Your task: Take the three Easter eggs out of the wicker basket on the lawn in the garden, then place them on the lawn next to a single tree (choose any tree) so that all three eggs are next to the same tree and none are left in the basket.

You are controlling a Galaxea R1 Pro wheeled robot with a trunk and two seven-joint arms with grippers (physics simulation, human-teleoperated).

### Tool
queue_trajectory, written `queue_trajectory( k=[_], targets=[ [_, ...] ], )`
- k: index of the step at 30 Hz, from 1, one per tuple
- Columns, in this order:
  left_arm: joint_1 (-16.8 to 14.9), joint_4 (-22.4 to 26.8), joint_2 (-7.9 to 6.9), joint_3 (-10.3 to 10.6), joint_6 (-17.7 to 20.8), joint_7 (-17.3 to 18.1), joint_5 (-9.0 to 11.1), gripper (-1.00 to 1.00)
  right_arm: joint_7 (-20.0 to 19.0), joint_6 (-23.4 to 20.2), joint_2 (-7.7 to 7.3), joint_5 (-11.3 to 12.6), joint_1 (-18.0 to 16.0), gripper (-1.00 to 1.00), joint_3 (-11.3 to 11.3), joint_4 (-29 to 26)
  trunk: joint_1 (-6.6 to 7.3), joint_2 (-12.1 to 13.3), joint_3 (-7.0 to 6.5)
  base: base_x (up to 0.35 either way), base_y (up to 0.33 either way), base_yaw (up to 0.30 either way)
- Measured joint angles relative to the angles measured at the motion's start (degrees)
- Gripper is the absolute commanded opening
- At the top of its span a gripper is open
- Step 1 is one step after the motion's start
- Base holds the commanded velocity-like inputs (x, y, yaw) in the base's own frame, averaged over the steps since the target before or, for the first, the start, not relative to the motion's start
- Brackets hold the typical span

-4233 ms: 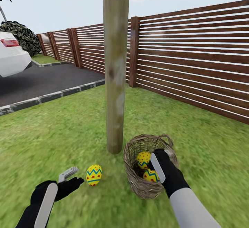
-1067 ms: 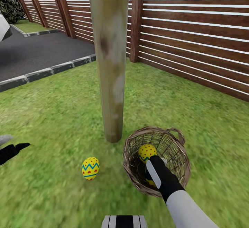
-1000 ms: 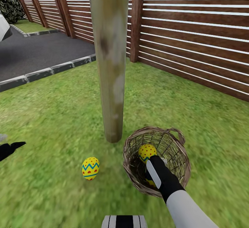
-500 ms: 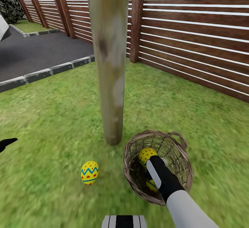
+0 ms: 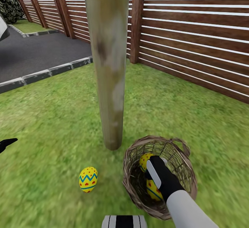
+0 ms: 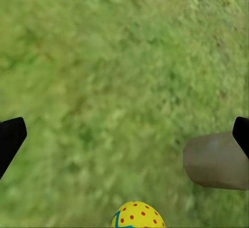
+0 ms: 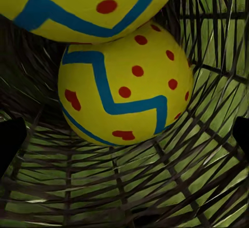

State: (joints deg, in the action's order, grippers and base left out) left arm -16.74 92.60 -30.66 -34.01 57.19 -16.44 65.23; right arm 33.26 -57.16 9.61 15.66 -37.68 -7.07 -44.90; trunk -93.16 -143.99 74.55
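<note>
One Easter egg (image 5: 88,179) lies on the lawn (image 5: 52,124) close to the foot of the tree (image 5: 110,82). The wicker basket (image 5: 130,158) stands just right of the trunk, and my right arm (image 5: 162,177) reaches down into it. Two Easter eggs (image 5: 144,160) rest inside, one against the other. In the right wrist view the dotted egg (image 7: 127,90) sits just ahead of my open right gripper (image 7: 124,137), with the second egg (image 7: 88,2) touching it. My left gripper (image 6: 124,137) hangs open over grass near the lawn egg (image 6: 138,216); one fingertip (image 5: 7,142) shows at the head view's left edge.
A brown slatted fence (image 5: 193,30) runs along the back and right. A grey kerb (image 5: 45,73) separates the lawn from the paved driveway (image 5: 38,53) at the left. Open grass lies to the left and right of the trunk (image 6: 215,160).
The head view has tilted, so the background sits higher. My left gripper has drawn away from the lawn egg to the left edge. My right gripper stays inside the basket.
</note>
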Motion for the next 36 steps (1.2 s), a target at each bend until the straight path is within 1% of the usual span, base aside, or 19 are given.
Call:
queue_trajectory(
  k=[4,7,8,9,10,13,20,24,27,32,34,36],
  targets=[
    [0.0,0.0,0.19,-0.1,0.0,0.2,0.0,1.0,0.0,0.0,0.0,0.0,0.0,1.0,0.0,0.0,-0.01,0.0,0.0,0.042,0.0,0.0],
    [0.0,-0.2,1.5,-0.1,0.0,0.3,0.1,1.0,0.0,0.0,-0.01,0.0,0.0,1.0,0.1,-0.1,-0.01,0.0,0.0,0.015,0.0,0.0],
    [0.0,-0.2,2.64,-0.1,0.0,0.4,0.1,1.0,0.0,0.0,-0.01,0.0,0.0,1.0,0.1,-0.1,-0.01,0.0,0.0,0.008,0.0,0.0],
    [0.0,-0.2,3.27,-0.1,0.0,0.5,0.0,1.0,0.0,0.0,-0.01,0.0,0.0,1.0,0.1,-0.1,-0.01,0.0,0.0,0.005,0.0,0.0],
    [0.0,-0.2,4.31,-0.1,0.0,0.5,0.1,1.0,0.0,0.0,-0.01,0.0,0.0,1.0,0.1,-0.1,-0.01,0.0,0.0,0.004,0.0,0.0],
    [0.0,-0.2,5.77,-0.1,0.0,0.6,0.1,1.0,0.0,0.0,-0.01,0.0,0.0,1.0,0.1,0.0,-0.01,0.0,0.0,0.002,0.0,0.0],
    [0.0,-0.1,7.83,0.0,0.1,0.6,0.1,1.0,0.0,0.9,-0.05,-0.1,0.0,1.0,0.1,0.0,-0.01,0.0,0.0,0.0,0.0,0.0],
    [0.0,0.0,8.17,-0.1,0.0,0.6,0.0,1.0,0.0,1.6,-0.05,-0.1,0.0,1.0,0.1,0.0,-0.01,0.0,0.0,0.0,0.0,0.0],
    [0.0,0.0,8.27,-0.2,-0.2,0.5,-0.1,1.0,0.1,1.8,-0.02,-0.1,0.0,1.0,0.1,0.0,-0.09,0.0,0.66,0.0,0.0,0.0],
    [0.0,0.0,8.34,0.0,-2.7,0.5,-0.3,1.0,0.2,2.0,-0.03,-0.2,0.0,1.0,0.1,0.0,-0.22,-0.1,1.77,0.0,0.0,0.0],
    [0.0,0.0,8.38,0.1,-3.4,0.5,-0.3,1.0,0.3,2.3,-0.06,-0.3,0.0,1.0,0.1,-0.3,-0.22,-0.1,1.77,0.0,0.0,0.0],
    [0.0,0.0,8.4,0.1,-3.7,0.5,-0.3,1.0,0.5,3.6,-0.12,-0.5,0.0,1.0,0.1,-0.5,-0.22,-0.1,1.77,0.0,0.0,0.0]
  ],
)
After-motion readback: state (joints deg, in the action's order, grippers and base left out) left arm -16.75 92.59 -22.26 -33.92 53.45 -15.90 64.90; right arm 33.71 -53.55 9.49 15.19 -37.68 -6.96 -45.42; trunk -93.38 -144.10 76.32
